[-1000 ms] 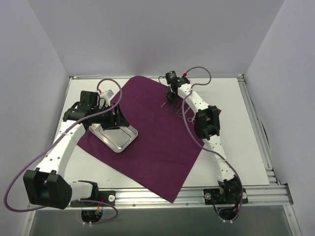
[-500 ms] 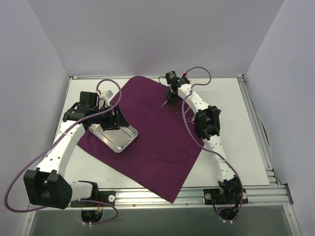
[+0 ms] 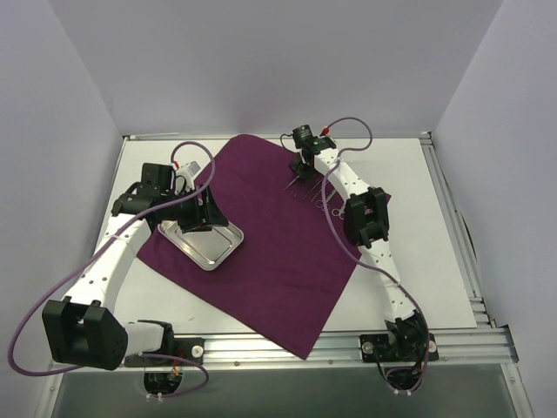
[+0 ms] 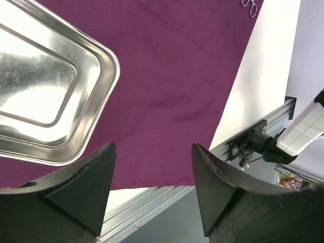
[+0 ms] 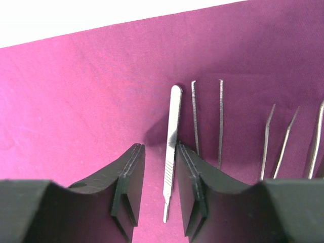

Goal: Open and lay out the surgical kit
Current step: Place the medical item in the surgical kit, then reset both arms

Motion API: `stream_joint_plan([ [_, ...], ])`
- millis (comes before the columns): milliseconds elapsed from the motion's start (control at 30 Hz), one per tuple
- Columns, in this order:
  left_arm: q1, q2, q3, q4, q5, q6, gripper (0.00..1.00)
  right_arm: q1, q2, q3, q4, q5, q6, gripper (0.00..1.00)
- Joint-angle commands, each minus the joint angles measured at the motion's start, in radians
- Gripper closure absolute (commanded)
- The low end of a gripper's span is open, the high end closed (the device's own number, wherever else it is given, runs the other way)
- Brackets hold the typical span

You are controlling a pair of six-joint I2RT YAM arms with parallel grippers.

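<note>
on the left side of the purple cloth [image 3: 278,252], the left pincer [image 4: 152,154] hangs with its two fingers wide apart. it holds nothing and touches nothing. just under it, on the left part of the cloth, sits the shiny steel tray [image 3: 211,246]. the tray is right way up and has nothing in it.

the cloth is already opened up and lies flat on the worktop [image 3: 418,244], with one corner pointing to the near edge. so i think the opening part is done, and the tray is out too.

on the far right part of the cloth, the thin metal tools [image 5: 220,121] lie side by side in a row. the right pincer [image 5: 158,154] is low over the left end of that row. its fingers are only a little apart, one on each side of a flat scalpel handle [image 5: 171,147]. there is a gap on the left side of the handle, so it is not squeezed yet.

what is left, i guess, is to set this handle in its place and tidy the row.
</note>
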Motion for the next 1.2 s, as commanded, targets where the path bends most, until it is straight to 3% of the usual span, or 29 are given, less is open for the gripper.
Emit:
stream_joint_plan([
  [0, 0.011, -0.023, -0.001, 0.038, 0.019, 0.002, 0.3, -0.008, 0.016, 0.004, -0.059, 0.002, -0.023, 0.67],
  [467, 0.018, -0.028, -0.006, 0.038, 0.007, -0.003, 0.3, -0.015, -0.059, 0.008, -0.022, -0.023, -0.075, 0.49],
  [767, 0.043, -0.023, 0.023, 0.035, -0.008, -0.008, 0.28, -0.015, -0.153, 0.007, -0.016, -0.029, -0.13, 0.45],
  [900, 0.057, -0.015, 0.034, 0.038, -0.008, -0.012, 0.27, -0.011, -0.242, -0.002, 0.019, -0.05, -0.185, 0.32],
  [933, 0.058, -0.011, 0.033, 0.043, -0.005, -0.02, 0.26, -0.008, -0.262, -0.025, 0.038, -0.054, -0.223, 0.01],
  [1100, 0.061, -0.018, 0.01, 0.078, 0.019, -0.054, 0.25, -0.009, -0.445, -0.163, 0.079, -0.154, -0.349, 0.0],
  [1133, 0.063, -0.02, -0.001, 0.084, 0.024, -0.061, 0.2, -0.008, -0.484, -0.256, 0.093, -0.161, -0.371, 0.0],
  [1167, 0.064, -0.021, -0.007, 0.092, 0.029, -0.075, 0.06, -0.005, -0.521, -0.315, 0.116, -0.19, -0.397, 0.0],
])
